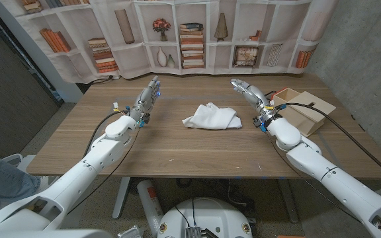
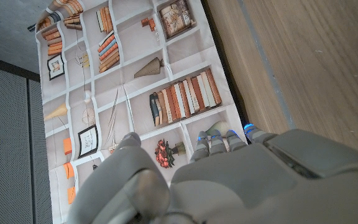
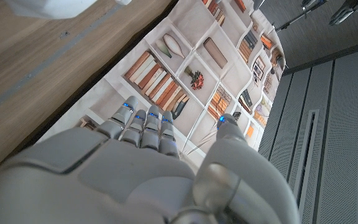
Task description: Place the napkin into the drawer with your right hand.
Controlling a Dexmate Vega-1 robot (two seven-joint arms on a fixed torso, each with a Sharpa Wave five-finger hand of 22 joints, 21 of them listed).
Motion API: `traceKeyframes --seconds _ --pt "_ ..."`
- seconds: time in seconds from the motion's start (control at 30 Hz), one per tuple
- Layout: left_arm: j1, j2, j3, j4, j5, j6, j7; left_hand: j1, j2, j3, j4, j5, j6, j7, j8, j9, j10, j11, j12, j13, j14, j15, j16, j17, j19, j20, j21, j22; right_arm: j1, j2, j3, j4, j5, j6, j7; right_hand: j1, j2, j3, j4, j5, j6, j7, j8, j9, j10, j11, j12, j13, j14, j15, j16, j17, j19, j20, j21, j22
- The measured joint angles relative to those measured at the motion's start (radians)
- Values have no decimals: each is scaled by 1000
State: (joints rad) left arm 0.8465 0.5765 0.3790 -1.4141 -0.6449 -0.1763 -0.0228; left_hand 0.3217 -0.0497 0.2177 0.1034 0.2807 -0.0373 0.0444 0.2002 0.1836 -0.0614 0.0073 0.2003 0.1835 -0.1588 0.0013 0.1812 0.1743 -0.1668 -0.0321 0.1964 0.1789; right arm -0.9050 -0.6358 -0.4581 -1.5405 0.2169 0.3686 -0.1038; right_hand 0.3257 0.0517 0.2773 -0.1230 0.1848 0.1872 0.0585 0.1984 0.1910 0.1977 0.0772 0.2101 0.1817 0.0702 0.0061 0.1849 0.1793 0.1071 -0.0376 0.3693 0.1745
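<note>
Head view: the napkin (image 1: 211,117) lies crumpled on the wooden table (image 1: 177,149), roughly mid-table, between my two arms. My right hand (image 1: 250,93) is raised above the table, fingers straight and extended, holding nothing, off to the napkin's right and apart from it. The drawer (image 1: 305,111), a light wooden box, sits at the table's right side, just beyond my right forearm; I cannot tell from here how much open space it offers. My left hand (image 1: 147,98) is up as well, fingers extended, empty, on the napkin's other side.

Left wrist view: I see the back of my left hand (image 2: 241,177), fingers side by side, nothing in them, pointing toward the bookshelf-print backdrop (image 2: 135,81).

Right wrist view: back of my right hand (image 3: 148,168), fingers close together and straight, thumb apart, empty. A white edge at the frame corner may be the napkin; too little to tell.

Progress: I judge nothing done yet. Reach, grasp, carry and release into the drawer all remain.
</note>
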Motion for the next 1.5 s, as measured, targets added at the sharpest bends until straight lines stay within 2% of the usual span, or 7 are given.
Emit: traceKeyframes --seconds 0.23,0.7,0.8,1.0,1.03,1.13,1.5 --pt "0 0 1 0 0 -1 -2 4 4 0 0 0 0 0 0 0 4 -4 0 0 0 0 0 0 0 0 0 0 0 -10 -5 -8 -18 -6 0 4 4 -4 -4 0 -26 -26 -8 0 -32 -7 -13 0 -26 -1 -4 0 -8 -2 -12 0" --pt "4 -4 3 -1 -1 -2 2 8 8 -3 -3 0 0 0 0 0 4 -4 0 0 4 4 0 0 0 0 4 0 9 -24 -15 -13 -47 -17 9 21 8 -8 -8 0 -79 -71 -18 2 -88 -27 -19 1 -28 9 -4 -3 -4 2 -22 0" --pt "4 -4 3 -1 -1 -2 5 8 8 -3 -3 0 0 0 0 0 6 -6 0 0 8 1 0 0 0 0 4 0 11 -27 -17 -15 -47 -17 9 21 7 -8 -8 0 -92 -73 -18 2 -99 -27 -19 2 -22 17 -4 -3 3 9 -29 0" --pt "4 -4 3 -1 -1 2 11 8 8 -3 -3 -4 5 -5 0 0 9 -9 0 0 12 4 0 0 0 0 4 0 14 -32 -21 -19 -47 -17 9 42 12 -5 -11 0 -145 -88 -25 2 -129 -44 -23 2 -11 28 -4 -3 21 13 -35 0" --pt "6 -4 3 -7 -1 4 12 8 8 -3 -3 -4 5 -5 0 0 9 -9 0 0 12 4 0 0 0 0 4 0 15 -34 -22 -20 -86 -28 11 41 12 -4 -16 0 -154 -88 -25 2 -137 -46 -23 2 -12 28 -4 -3 21 13 -37 0" --pt "6 -3 3 -7 -1 8 13 8 8 -3 -3 -4 5 -5 0 0 9 -9 0 0 12 4 0 0 0 0 4 0 17 -36 -25 -20 -94 -30 10 53 13 -5 -20 0 -168 -92 -25 2 -153 -51 -23 0 -21 38 -4 -3 25 17 -41 0" --pt "-1 -3 7 -7 2 18 15 8 8 -3 -3 -4 5 -5 0 0 9 -9 0 0 11 4 0 0 -5 5 4 0 21 -52 -32 -34 -133 -45 5 82 7 3 -28 0 -166 -98 -17 2 -163 -52 -23 2 -28 71 -4 -3 30 36 -56 0"
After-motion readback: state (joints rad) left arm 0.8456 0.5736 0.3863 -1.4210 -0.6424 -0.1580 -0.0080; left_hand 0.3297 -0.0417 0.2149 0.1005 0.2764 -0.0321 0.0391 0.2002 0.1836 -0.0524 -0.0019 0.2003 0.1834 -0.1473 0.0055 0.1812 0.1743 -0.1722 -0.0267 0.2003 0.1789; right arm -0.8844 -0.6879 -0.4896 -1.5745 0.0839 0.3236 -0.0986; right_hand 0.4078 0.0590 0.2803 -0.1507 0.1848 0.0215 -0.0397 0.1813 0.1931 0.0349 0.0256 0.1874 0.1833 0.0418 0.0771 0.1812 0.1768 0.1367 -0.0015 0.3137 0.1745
